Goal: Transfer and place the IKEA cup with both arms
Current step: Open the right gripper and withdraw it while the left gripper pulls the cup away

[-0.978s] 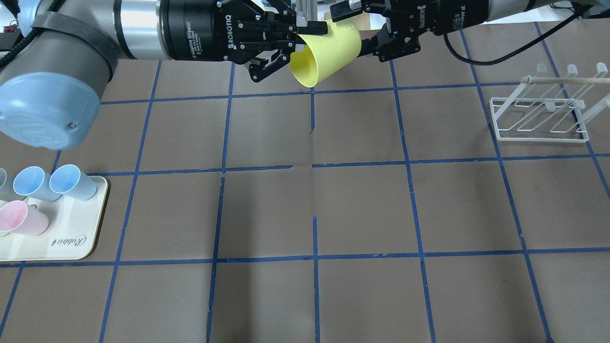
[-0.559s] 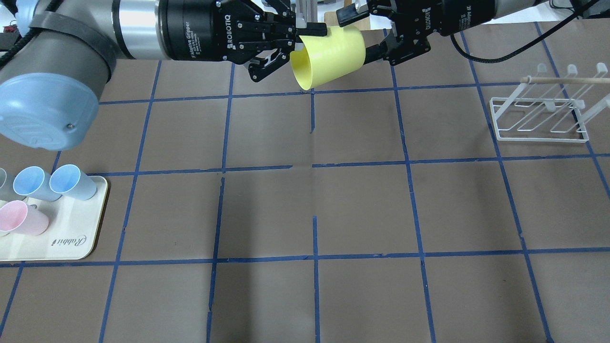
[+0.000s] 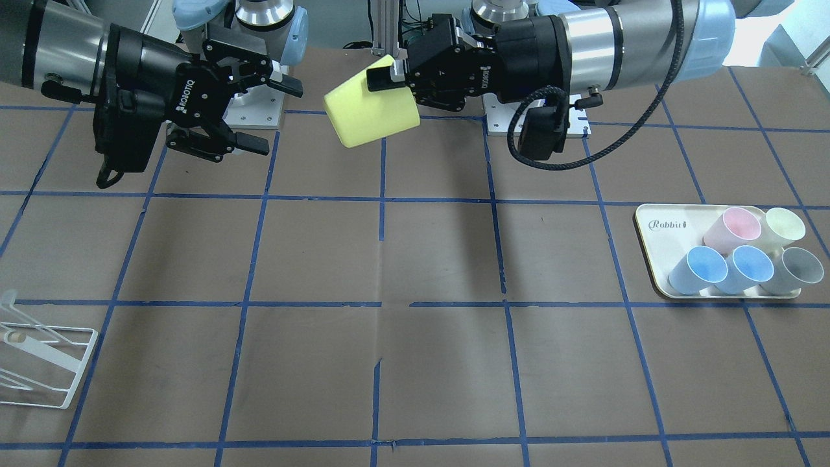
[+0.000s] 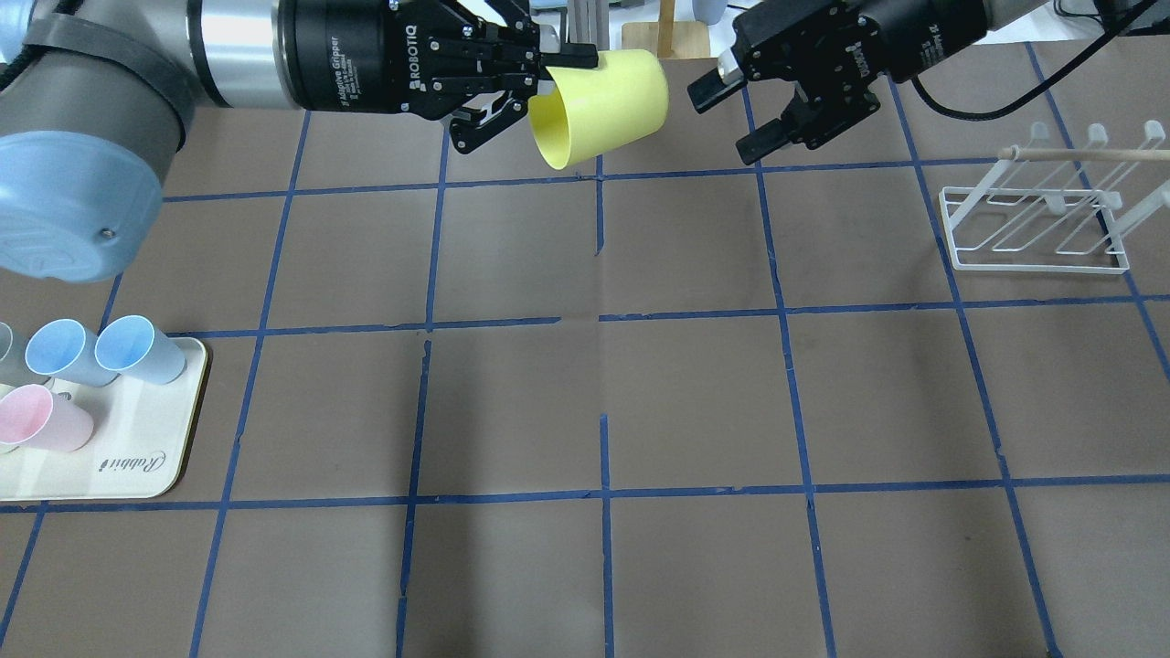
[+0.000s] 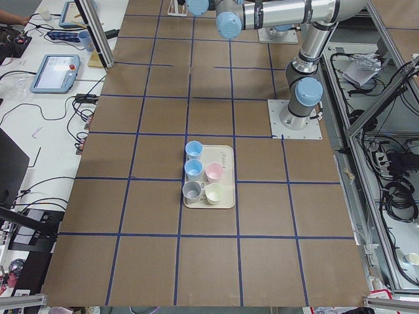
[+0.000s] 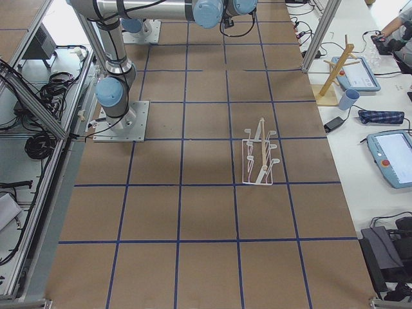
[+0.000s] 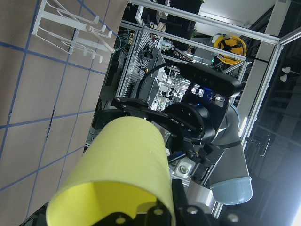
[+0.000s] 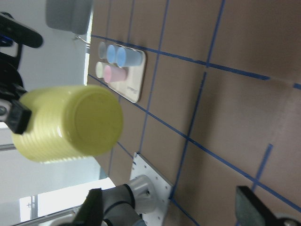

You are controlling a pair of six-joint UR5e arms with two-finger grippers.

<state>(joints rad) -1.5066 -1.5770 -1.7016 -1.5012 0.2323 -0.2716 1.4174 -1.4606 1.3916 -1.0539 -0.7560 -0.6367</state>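
The lime-yellow IKEA cup (image 4: 599, 105) hangs on its side in the air above the table's far middle, its mouth tilted down and toward the robot's left. My left gripper (image 4: 559, 66) is shut on its rim. My right gripper (image 4: 728, 119) is open and empty, a short gap to the right of the cup's base, not touching it. In the front-facing view the cup (image 3: 369, 110) is held by the left gripper (image 3: 389, 79), and the right gripper (image 3: 275, 117) stands apart with its jaws spread. The right wrist view faces the cup's base (image 8: 91, 120).
A cream tray (image 4: 137, 461) at the left edge holds pastel cups: blue (image 4: 137, 352), pink (image 4: 41, 419), plus cream-yellow (image 3: 784, 227) and grey (image 3: 794, 269). A white wire rack (image 4: 1033, 228) stands at the right.
The right gripper, whose open fingers were around the cup's base, has drawn back to the right and is clear of it. The left gripper has moved slightly left with the cup.
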